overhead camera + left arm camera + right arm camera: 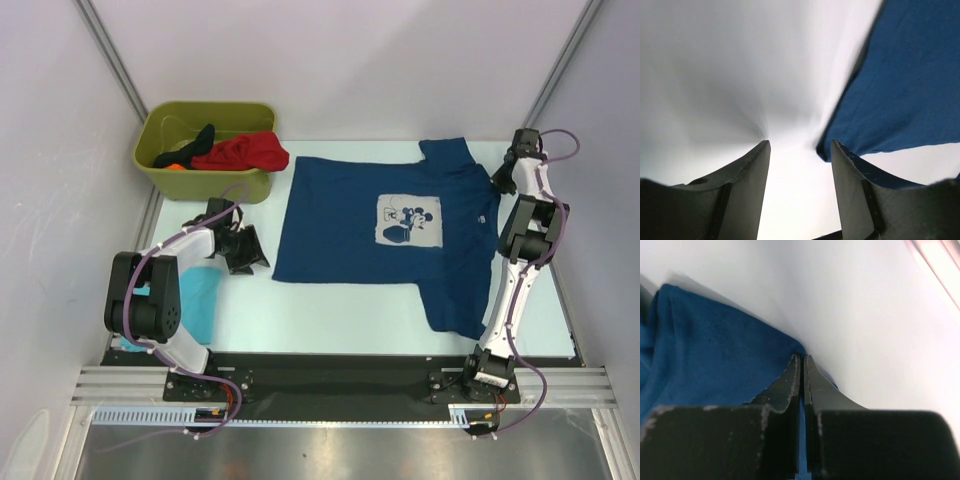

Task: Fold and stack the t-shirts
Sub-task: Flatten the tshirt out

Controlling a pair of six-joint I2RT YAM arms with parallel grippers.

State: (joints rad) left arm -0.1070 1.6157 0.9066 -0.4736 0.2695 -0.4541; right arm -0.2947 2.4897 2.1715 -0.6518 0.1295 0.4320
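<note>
A navy blue t-shirt [350, 225] with a grey-white cartoon print lies spread flat on the white table, collar to the right. My right gripper [497, 184] sits at its far right edge by the shoulder. In the right wrist view that gripper [801, 360] is shut, with a strip of the navy cloth [705, 350] pinched between its fingers. My left gripper [255, 255] stands open just left of the shirt's near-left hem corner. In the left wrist view only bare table shows between the left gripper's [800, 145] fingers, and the navy corner [900, 90] lies against the right finger.
An olive-green bin [160, 165] at the back left holds a red t-shirt [245, 152] and a black one [195, 140]. A light turquoise t-shirt [205, 295] lies under the left arm. White walls close in on both sides.
</note>
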